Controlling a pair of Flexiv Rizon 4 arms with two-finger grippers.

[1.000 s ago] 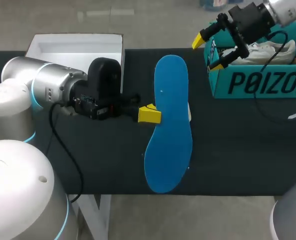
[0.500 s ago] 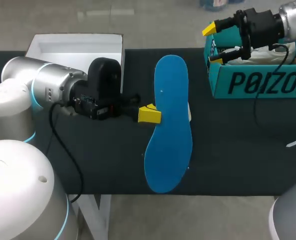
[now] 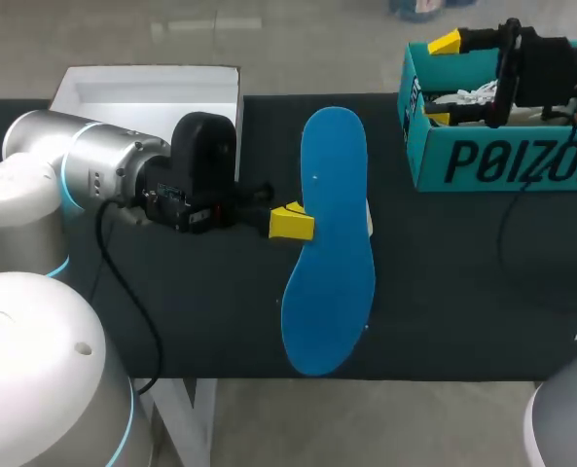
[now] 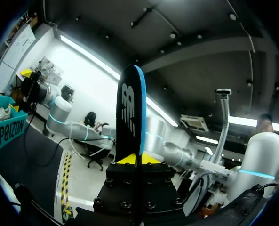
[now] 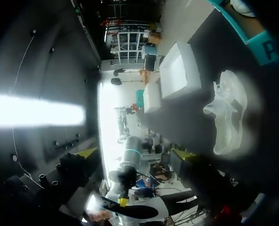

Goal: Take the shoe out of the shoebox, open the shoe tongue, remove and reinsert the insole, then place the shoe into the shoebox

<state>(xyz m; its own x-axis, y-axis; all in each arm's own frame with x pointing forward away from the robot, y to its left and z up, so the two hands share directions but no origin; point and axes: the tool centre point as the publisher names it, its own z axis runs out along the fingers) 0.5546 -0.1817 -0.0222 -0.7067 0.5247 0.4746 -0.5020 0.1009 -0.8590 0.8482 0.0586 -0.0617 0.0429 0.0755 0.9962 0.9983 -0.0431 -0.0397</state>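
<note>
Well left of the shoebox [image 3: 502, 161], the left tool [image 3: 290, 223] has not moved and pinches the blue insole [image 3: 332, 272] by its edge. The white shoe [image 5: 227, 113] lies on the tabletop [image 3: 220, 321], left of the shoebox. The right tool [image 3: 442, 81], wide and empty, has swung level and drawn back over the shoebox. Reinsertion is likely still ahead.

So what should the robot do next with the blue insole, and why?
Probably swing the right gripper, jaws open by the shoebox, over to the white shoe lying on the table, to steady it. The left gripper is shut on the blue insole, holding it above the table, so it looks ready to be slid in.
</note>
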